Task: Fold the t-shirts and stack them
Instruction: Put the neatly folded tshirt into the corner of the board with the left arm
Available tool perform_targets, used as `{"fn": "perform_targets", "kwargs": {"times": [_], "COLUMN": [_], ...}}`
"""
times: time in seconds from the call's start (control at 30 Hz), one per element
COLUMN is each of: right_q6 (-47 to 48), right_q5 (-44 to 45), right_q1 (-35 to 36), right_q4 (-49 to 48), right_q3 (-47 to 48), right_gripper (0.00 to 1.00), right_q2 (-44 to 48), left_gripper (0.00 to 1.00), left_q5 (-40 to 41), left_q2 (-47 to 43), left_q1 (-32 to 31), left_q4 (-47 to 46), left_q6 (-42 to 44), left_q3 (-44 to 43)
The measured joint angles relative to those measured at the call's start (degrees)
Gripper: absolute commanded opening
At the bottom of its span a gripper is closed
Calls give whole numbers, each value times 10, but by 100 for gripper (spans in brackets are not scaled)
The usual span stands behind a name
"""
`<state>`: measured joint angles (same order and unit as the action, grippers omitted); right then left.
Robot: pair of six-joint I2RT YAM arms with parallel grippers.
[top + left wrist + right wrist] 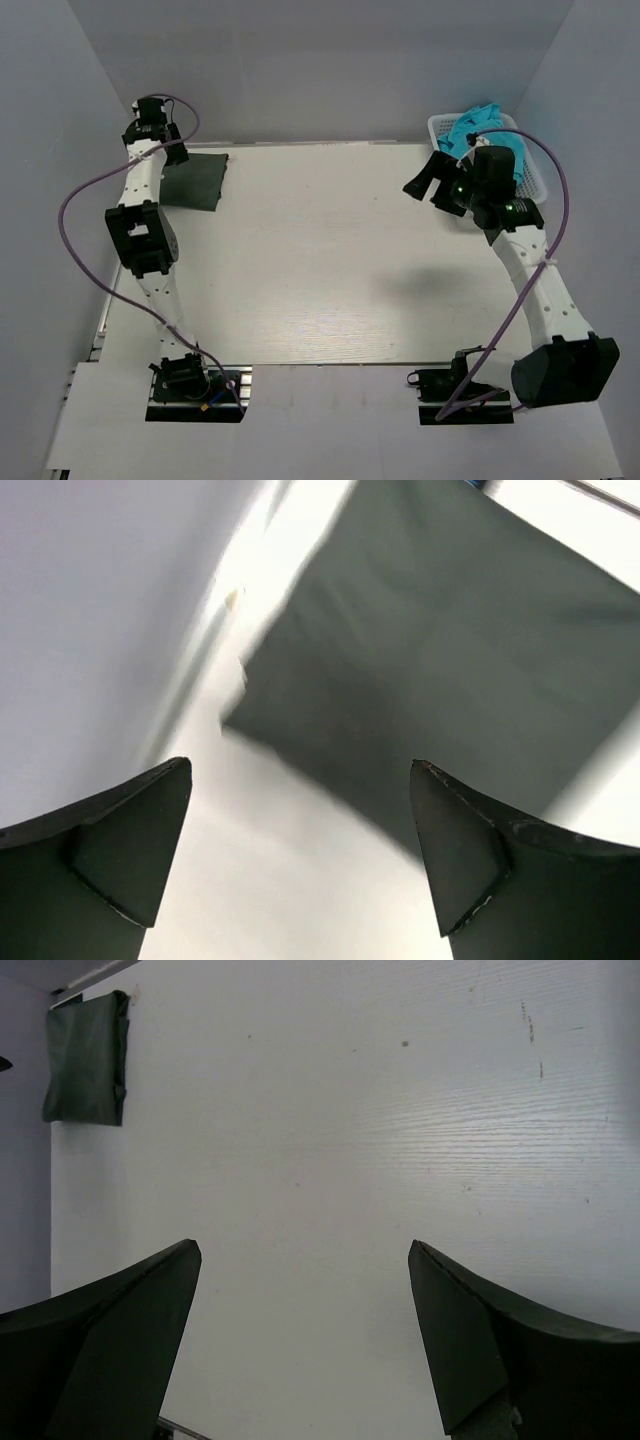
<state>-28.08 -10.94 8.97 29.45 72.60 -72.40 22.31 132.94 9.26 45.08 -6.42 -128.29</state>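
Note:
A dark charcoal-grey t-shirt (197, 180) lies folded into a flat rectangle at the table's far left corner. My left gripper (172, 150) hovers at its left edge, open, with nothing between its fingers. In the left wrist view the grey t-shirt (440, 650) fills the upper right, just beyond the open left gripper (300, 764). Turquoise-blue t-shirts (470, 125) lie bunched in the white basket (532, 180) at the far right. My right gripper (425, 178) hangs open over the table in front of that basket. The right wrist view shows the right gripper (303, 1245) empty and the grey t-shirt (85, 1058) far off.
Grey walls close in the table on the left, back and right; the left wall (90, 630) stands close beside the grey t-shirt. Purple cables (85, 195) loop off both arms. The arm bases sit at the near edge (195, 385).

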Motion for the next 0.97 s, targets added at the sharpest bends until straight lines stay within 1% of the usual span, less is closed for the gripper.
{"fn": "perform_targets", "kwargs": {"times": [0.07, 0.17, 0.27, 0.4, 0.5, 0.63, 0.7, 0.77, 0.87, 0.97], "right_q6": [0, 1, 0, -2, -3, -11, -16, -23, -31, -35], "right_q5": [-8, -22, -39, -66, -77, -89, -93, -94, -91, -87], "right_q1": [0, 0, 0, 0, 0, 0, 0, 0, 0, 0], "right_q4": [-10, -25, -38, -44, -51, -64, -72, -74, -78, -92], "right_q3": [-28, -83, -139, -199, -241, -311, -343, -373, -399, -403], "right_gripper": [90, 90, 90, 90, 90, 90, 90, 90, 90, 90], "right_q2": [30, 74, 107, 136, 164, 216, 241, 266, 301, 325], "left_gripper": [100, 100, 100, 100, 100, 100, 100, 100, 100, 100], "left_q5": [-33, -81, -116, -197, -242, -278, -292, -305, -309, -301], "left_q2": [-70, -192, -362, -559, -675, -826, -887, -924, -940, -939], "left_q1": [-3, -16, -57, -126, -158, -164, -165, -166, -168, -169], "left_q4": [23, 31, 7, -38, -48, -60, -62, -57, -48, -44], "left_q6": [-30, -83, -130, -151, -148, -146, -147, -147, -146, -140], "left_q3": [53, 154, 320, 523, 609, 706, 752, 780, 791, 788]}}
